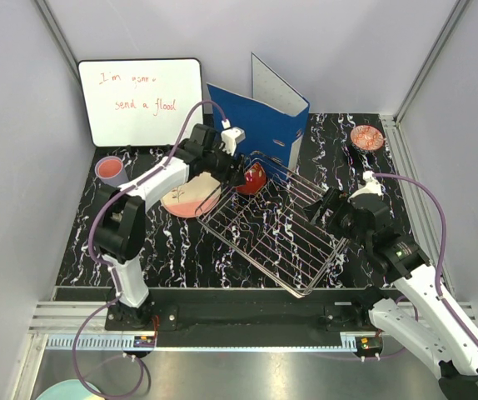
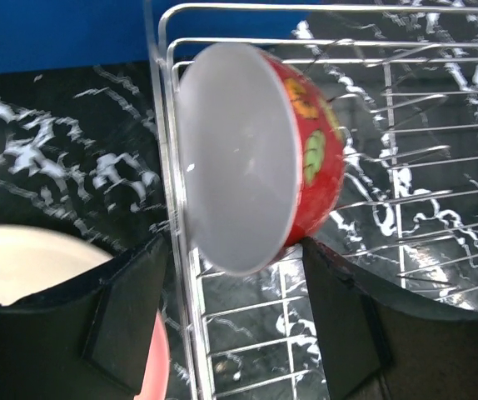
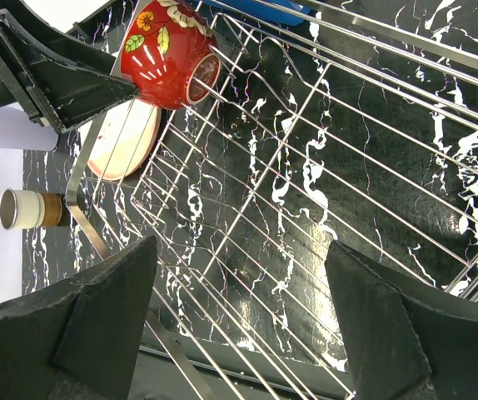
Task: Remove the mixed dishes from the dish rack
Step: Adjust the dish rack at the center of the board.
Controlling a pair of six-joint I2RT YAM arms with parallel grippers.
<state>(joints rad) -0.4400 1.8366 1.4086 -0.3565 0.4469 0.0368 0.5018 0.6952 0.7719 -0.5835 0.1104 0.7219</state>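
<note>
The silver wire dish rack (image 1: 276,225) lies in the middle of the table. One red-patterned bowl (image 1: 253,177) stands on edge in its far left corner. My left gripper (image 1: 237,171) is open, its fingers on either side of the bowl's lower edge (image 2: 256,154) and the rack's side wire. The cream-and-pink plate (image 1: 191,196) lies on the table left of the rack. My right gripper (image 1: 318,208) is open and empty above the rack's right part (image 3: 322,167); its view also shows the bowl (image 3: 166,54).
A lavender cup (image 1: 111,171) stands at far left, a cream-brown cup (image 3: 29,208) near the plate (image 3: 126,142). Another red-patterned bowl (image 1: 367,137) sits at back right. A blue ring binder (image 1: 260,121) and a whiteboard (image 1: 139,100) stand behind.
</note>
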